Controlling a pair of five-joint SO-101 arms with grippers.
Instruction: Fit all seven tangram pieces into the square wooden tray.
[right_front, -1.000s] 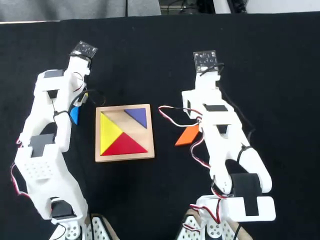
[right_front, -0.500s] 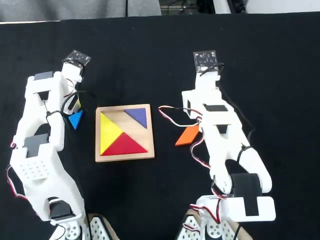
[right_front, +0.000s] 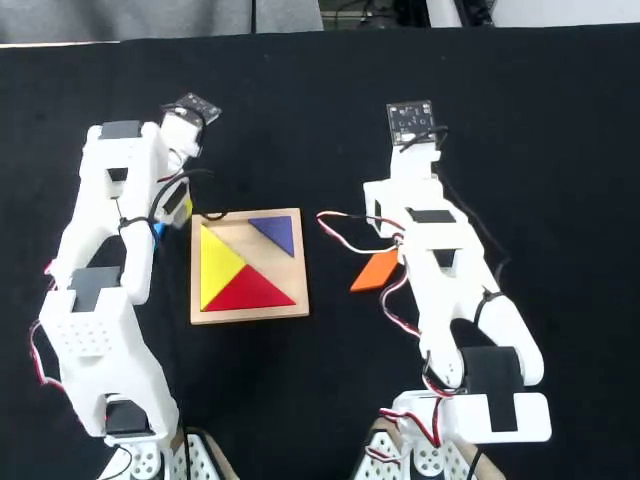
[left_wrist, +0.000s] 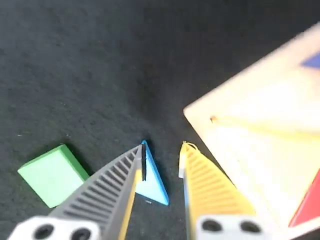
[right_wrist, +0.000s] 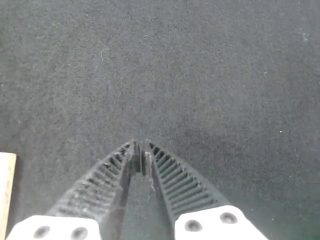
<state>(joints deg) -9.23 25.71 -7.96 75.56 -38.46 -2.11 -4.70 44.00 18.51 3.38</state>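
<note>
With the left gripper (left_wrist: 162, 150) held partly open around the small blue triangle (left_wrist: 154, 184), which lies on the table (left_wrist: 100, 60) just beside the wooden tray (left_wrist: 200, 112), and the right gripper (right_wrist: 140, 152) closed on nothing, the thin piece could be pinched off-centre and flicked away.

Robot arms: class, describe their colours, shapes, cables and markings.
Both the left arm and right arm are blocky white plastic with black motor blocks, looping red-and-white cables and a dark square board at the wrist. The jaws are ribbed: grey and yellow on the left, dark grey on the right.
</note>
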